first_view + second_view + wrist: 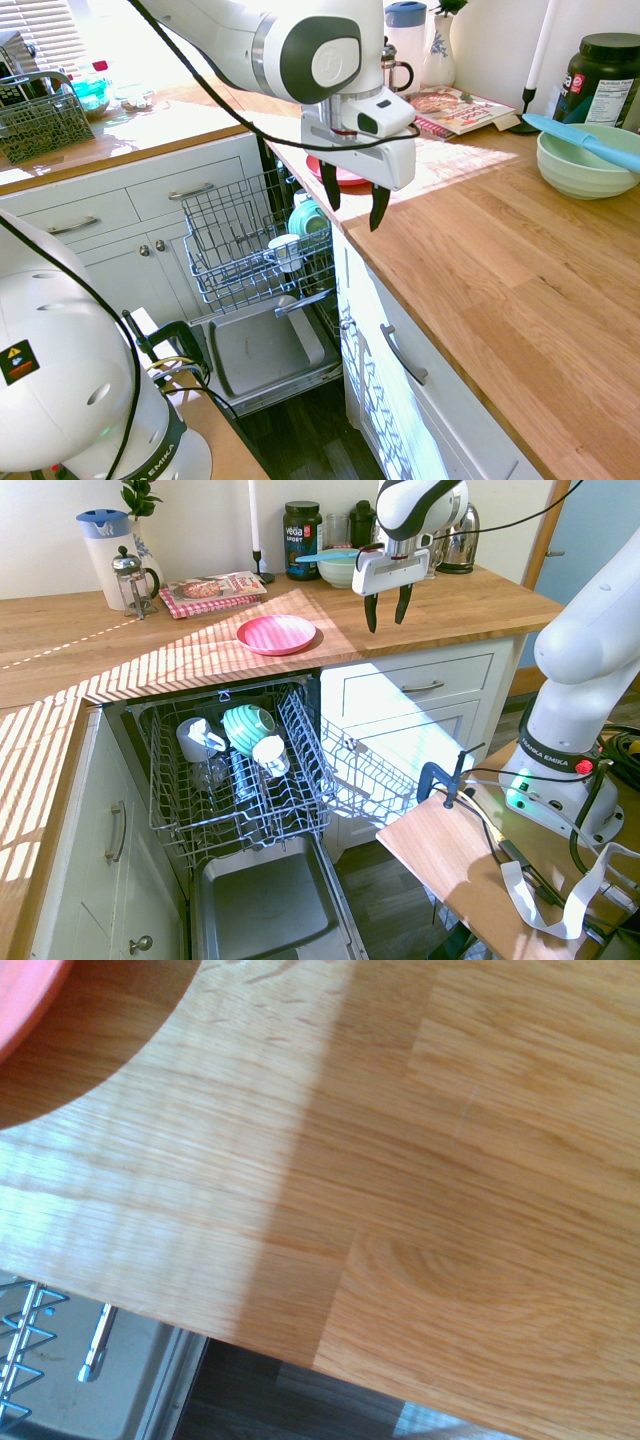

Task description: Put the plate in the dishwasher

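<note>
I saw the round pink-red plate point(276, 634), smooth plastic with a shallow raised rim, lying flat on the striped oak countertop point(120, 650) above the dishwasher point(240, 770), whose grey wire rack was pulled out over its dropped door. My gripper point(387, 610) hung empty, fingers apart, pointing down, just right of the plate.

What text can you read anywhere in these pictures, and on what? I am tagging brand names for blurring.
"vega SPORT": on the dark tub at the back of the counter.
"FRANKA EMIKA": on the arm's base.
White label on the dark tub: print too small to read.
Magazine cover: print too small to read.
</note>
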`<action>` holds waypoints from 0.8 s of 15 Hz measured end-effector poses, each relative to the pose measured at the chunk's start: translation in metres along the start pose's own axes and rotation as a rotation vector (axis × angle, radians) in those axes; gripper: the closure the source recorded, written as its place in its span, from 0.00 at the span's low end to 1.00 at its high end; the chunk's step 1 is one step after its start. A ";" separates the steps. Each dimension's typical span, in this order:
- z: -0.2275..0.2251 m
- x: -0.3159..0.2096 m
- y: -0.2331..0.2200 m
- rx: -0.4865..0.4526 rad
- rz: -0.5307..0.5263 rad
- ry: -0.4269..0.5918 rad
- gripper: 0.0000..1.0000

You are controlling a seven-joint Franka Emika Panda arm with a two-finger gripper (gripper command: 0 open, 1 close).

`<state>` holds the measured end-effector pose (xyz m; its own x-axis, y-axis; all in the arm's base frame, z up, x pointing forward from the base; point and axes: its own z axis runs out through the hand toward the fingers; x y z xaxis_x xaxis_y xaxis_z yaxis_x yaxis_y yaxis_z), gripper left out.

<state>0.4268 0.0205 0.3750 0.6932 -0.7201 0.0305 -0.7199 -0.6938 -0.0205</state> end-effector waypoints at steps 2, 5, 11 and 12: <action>-0.001 0.001 0.000 0.011 0.012 -0.005 0.00; -0.009 0.007 -0.005 0.078 0.044 0.010 0.00; -0.024 0.042 -0.039 0.282 0.063 -0.033 0.00; -0.021 0.051 -0.051 0.313 0.054 -0.046 0.00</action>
<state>0.4984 0.0192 0.3984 0.6607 -0.7503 -0.0241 -0.7143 -0.6185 -0.3275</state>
